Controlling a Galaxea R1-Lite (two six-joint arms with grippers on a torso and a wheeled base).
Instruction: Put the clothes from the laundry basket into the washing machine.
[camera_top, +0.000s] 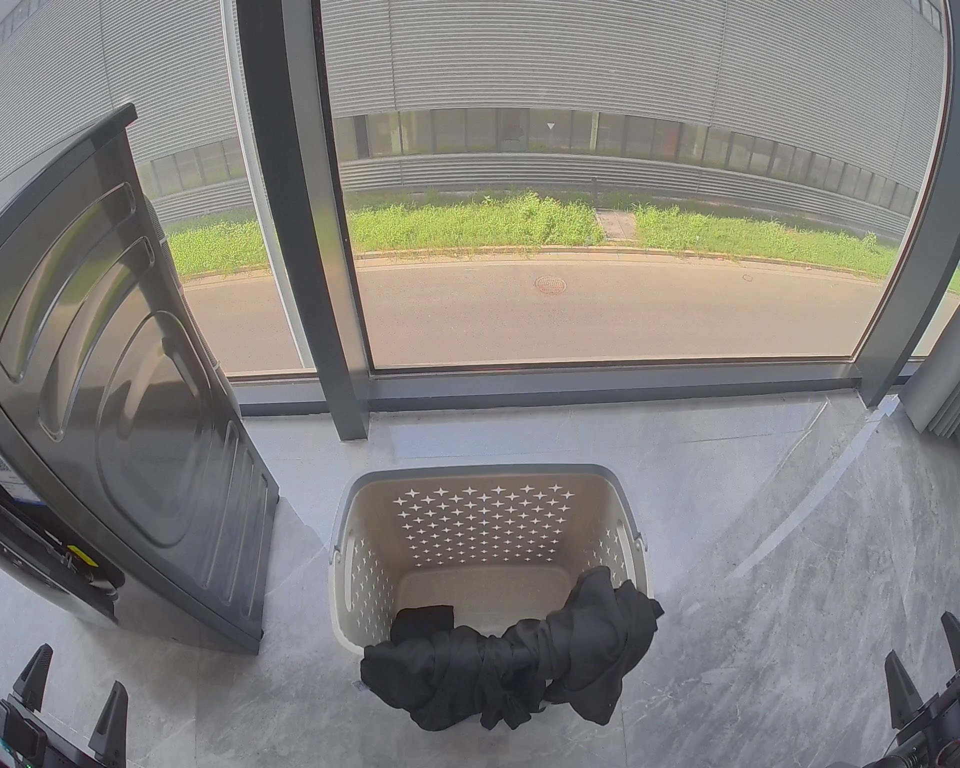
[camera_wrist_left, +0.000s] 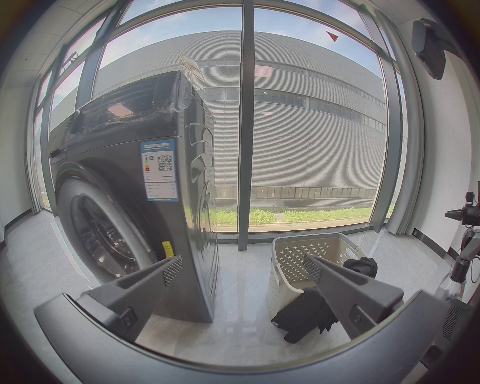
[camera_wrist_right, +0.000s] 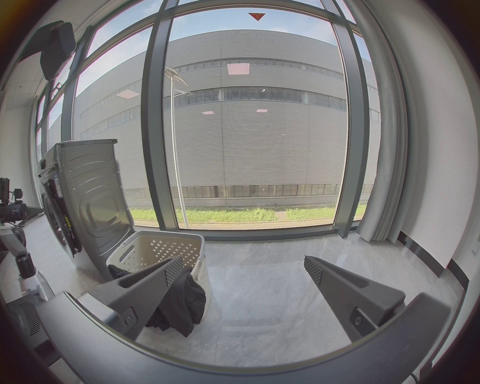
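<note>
The left pincer (camera_wrist_left: 241, 260) and right pincer (camera_wrist_right: 242, 260) were dark grey, each with two wedge-shaped fingers (camera_wrist_left: 135, 295) tapering to a point. Each tip carried a finely gridded pad (camera_wrist_left: 172, 270). A round screw (camera_wrist_left: 131, 318) sat near each finger's base, above a curved grey bar (camera_wrist_left: 240, 369).

pale grey marble-look floor (camera_top: 790, 560), glossy, running up to the window frame (camera_top: 600, 385). on it, at the left, a dark washing machine (camera_top: 140, 430), standing upright. just beside that, nearer the middle, a cream laundry basket (camera_top: 480, 520) with star-shaped holes, also upright on the floor. black clothes (camera_top: 500, 670) draped over the basket's near rim, hanging down outside it.
</note>
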